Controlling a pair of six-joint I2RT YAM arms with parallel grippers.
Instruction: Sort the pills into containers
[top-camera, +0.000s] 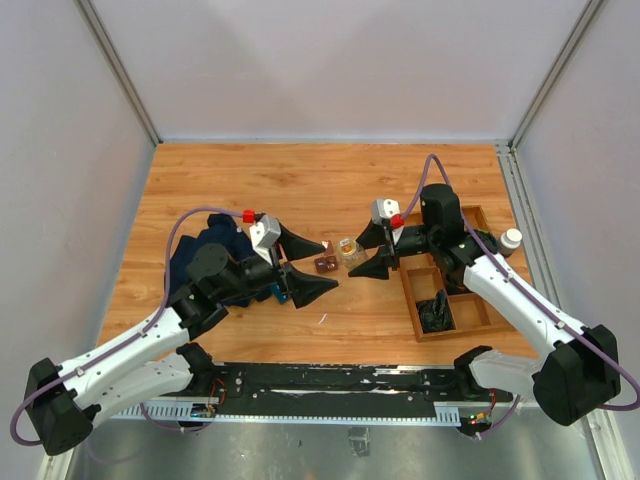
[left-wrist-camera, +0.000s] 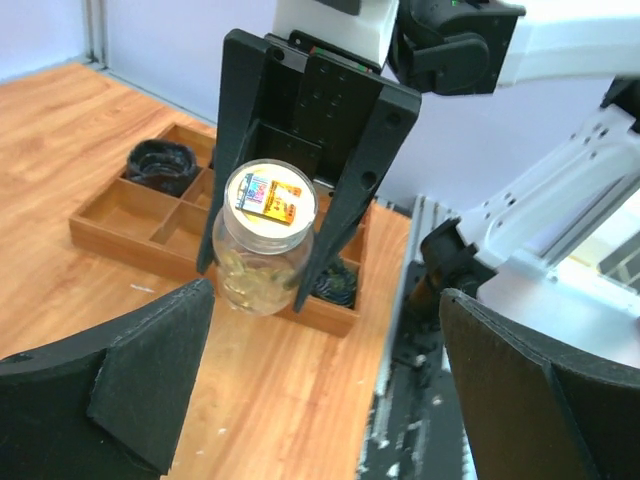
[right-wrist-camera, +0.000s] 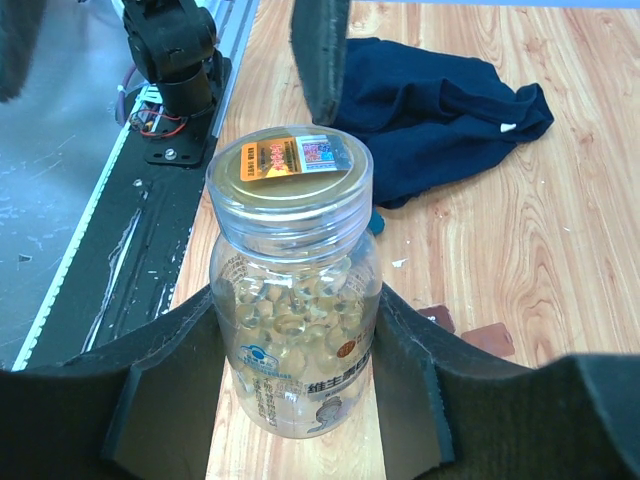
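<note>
Clear bottle (right-wrist-camera: 295, 250) of pale yellow capsules (right-wrist-camera: 290, 315), its gold lid (right-wrist-camera: 290, 165) carrying an orange-and-white label; navy cloth (right-wrist-camera: 440, 110). Dark reddish-brown container (top-camera: 326, 264) on the orange-brown, wood-grained surface (top-camera: 300, 190). Mid-brown wooden tray (top-camera: 410, 305) with a black object (top-camera: 436, 314) in one compartment.

A wooden divided tray (top-camera: 410, 300) is set on the right part of the wood-grain bench (top-camera: 300, 180), and a crumpled black item (top-camera: 436, 313) is seen in its near left compartment. A small white-capped bottle (top-camera: 511, 240) is stood just beside the tray's right side. A dark blue cloth (top-camera: 205, 250) is left bunched on the bench's left part, well apart from the tray.
</note>
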